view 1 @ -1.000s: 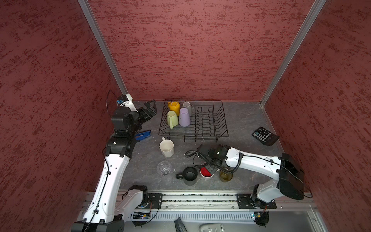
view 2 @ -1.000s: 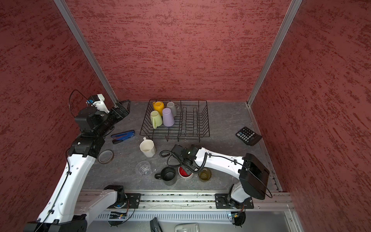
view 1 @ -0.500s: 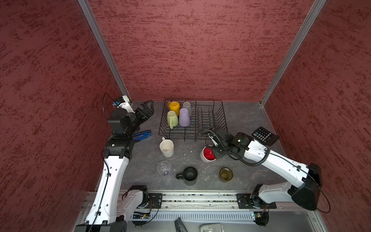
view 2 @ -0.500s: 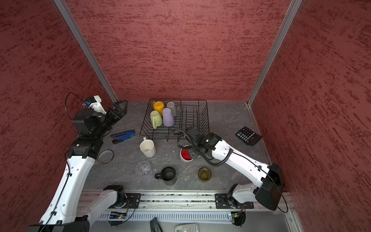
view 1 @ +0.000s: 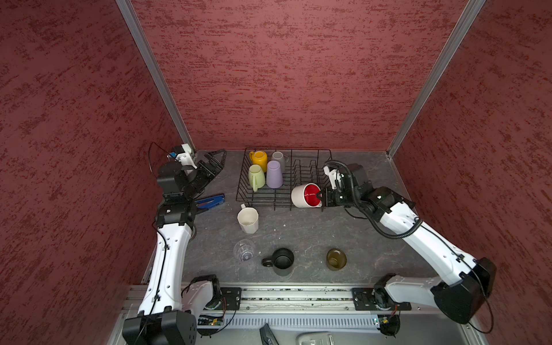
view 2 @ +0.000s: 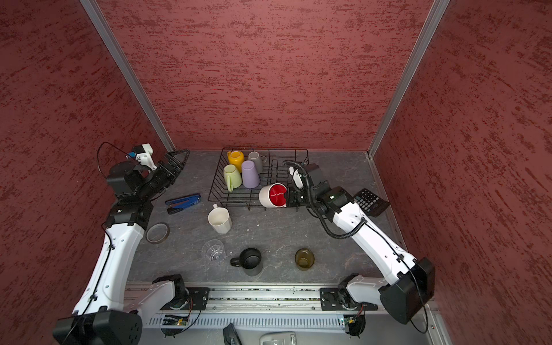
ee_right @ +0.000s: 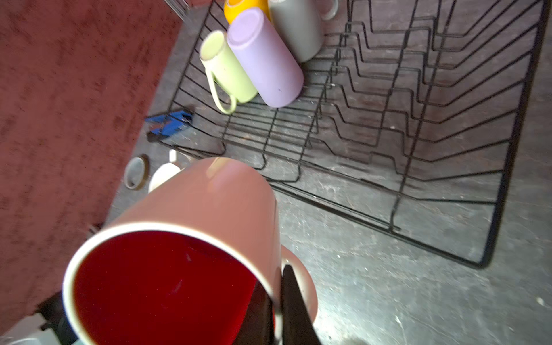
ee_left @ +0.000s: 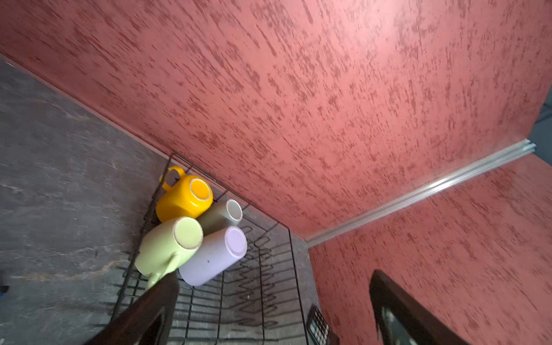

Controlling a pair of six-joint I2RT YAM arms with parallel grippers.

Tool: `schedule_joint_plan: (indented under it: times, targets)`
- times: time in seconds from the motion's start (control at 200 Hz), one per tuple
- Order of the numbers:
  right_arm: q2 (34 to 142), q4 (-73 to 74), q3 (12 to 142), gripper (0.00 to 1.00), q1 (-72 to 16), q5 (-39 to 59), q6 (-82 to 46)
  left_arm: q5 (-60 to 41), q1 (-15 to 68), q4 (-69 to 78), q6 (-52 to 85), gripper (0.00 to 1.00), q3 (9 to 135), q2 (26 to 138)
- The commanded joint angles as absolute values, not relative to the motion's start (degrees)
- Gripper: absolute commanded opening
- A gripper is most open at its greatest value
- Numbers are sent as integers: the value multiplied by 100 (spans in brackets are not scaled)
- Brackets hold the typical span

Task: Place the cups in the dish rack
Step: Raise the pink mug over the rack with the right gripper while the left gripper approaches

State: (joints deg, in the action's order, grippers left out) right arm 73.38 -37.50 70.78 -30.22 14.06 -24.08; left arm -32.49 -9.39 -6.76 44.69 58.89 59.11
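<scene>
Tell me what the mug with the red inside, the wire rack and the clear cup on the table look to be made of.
Mug: likely glazed ceramic; glossy, thick rim, soft highlight.
Rack: probably coated metal wire; thin, black, matt bent rods.
Clear cup: glass or plastic, cannot tell; fully see-through.

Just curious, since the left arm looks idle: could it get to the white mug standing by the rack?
Probably yes: the left gripper hangs open and empty, and the white mug stands upright in the open, nothing crowding it.
</scene>
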Motion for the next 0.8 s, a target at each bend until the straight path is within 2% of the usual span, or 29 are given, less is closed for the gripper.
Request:
schedule_joint_plan:
  times: [0.0,0.18,0.341,0.561,0.796]
  targets:
    - [7397,-2314,7365,0,-2647,2471,-2818,-4579,-976,126,4603,100,5849,6192]
    - [7489,-1320,7259,0,-2348,3358,-3342,-5931,-733,1814,4858,99,5579,6814]
    - [7590,-255,7054,0,-2161,4199,-4015,-6713,-208,2994,4860,99,5606,7362]
    - [7715,735,6795,0,-2136,4785,-4613,-7203,505,3843,4752,100,5792,7745]
    - [7863,1763,6590,0,-2143,5275,-5361,-7435,856,4262,4553,100,5953,7931]
